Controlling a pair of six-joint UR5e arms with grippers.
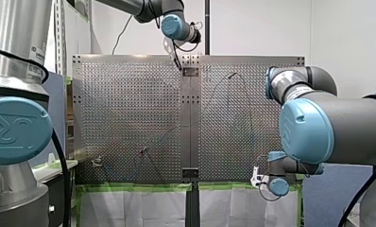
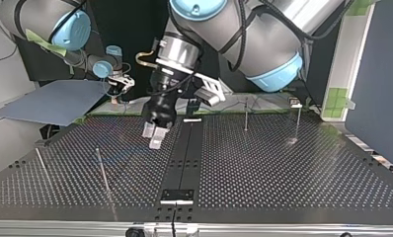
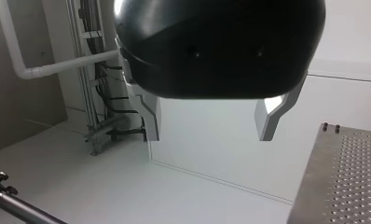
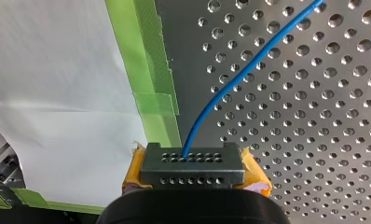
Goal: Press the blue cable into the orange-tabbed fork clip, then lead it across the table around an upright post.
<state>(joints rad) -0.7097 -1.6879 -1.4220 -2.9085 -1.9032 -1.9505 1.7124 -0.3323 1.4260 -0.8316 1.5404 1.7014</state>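
Note:
The blue cable (image 4: 239, 77) runs over the perforated plate and ends between the yellow pads of my right gripper (image 4: 193, 161), which is shut on it. In the front view that gripper (image 1: 258, 179) sits at the table's near edge, right of the centre seam. A small fixture with a reddish tab (image 1: 142, 151) stands near the front edge, left of the seam. My left gripper (image 3: 211, 123) is open with nothing between its metal fingers (image 3: 151, 116). It hangs over the far edge by the seam (image 1: 176, 59), and in the top view it hovers above the plate (image 2: 154, 134).
Thin upright posts (image 2: 246, 113) (image 2: 298, 121) (image 2: 103, 173) stand on the plate. Green tape (image 4: 151, 70) and white paper (image 4: 58, 93) line the table's edge beside my right gripper. A grey-blue sheet (image 2: 56, 101) lies beyond the table at the top view's left.

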